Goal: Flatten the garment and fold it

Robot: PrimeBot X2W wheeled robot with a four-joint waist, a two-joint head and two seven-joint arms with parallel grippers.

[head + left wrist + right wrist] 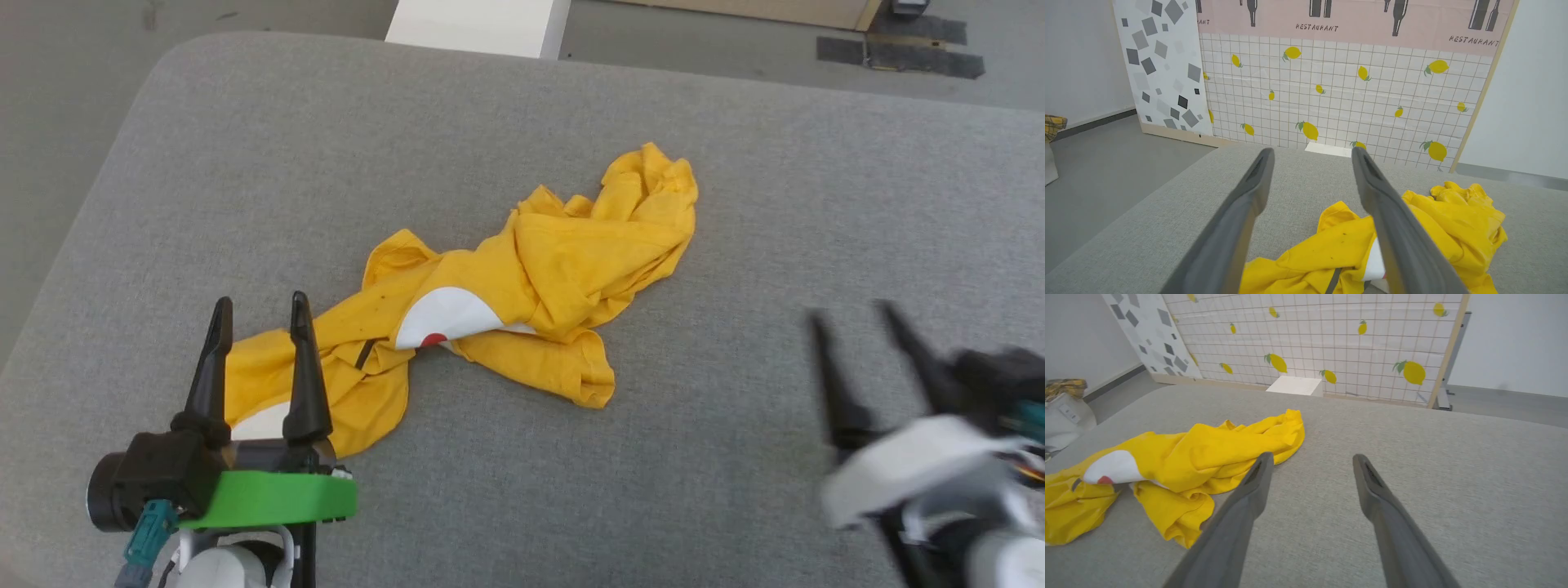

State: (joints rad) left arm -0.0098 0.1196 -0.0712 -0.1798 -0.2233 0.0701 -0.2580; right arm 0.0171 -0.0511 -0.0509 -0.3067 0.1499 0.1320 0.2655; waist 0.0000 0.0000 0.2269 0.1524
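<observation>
Grey cushion [759, 155], yellow garment [563, 269], white block [478, 24] beyond

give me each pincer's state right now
left pincer: open, holding nothing, above the near end of the yellow T-shirt
right pincer: open, holding nothing, over the grey cushion

a staged test room: printed lemon-tile backdrop [1331, 102] propped across the frame's top, black tape [922, 59] on the bare grey floor [82, 49].
</observation>
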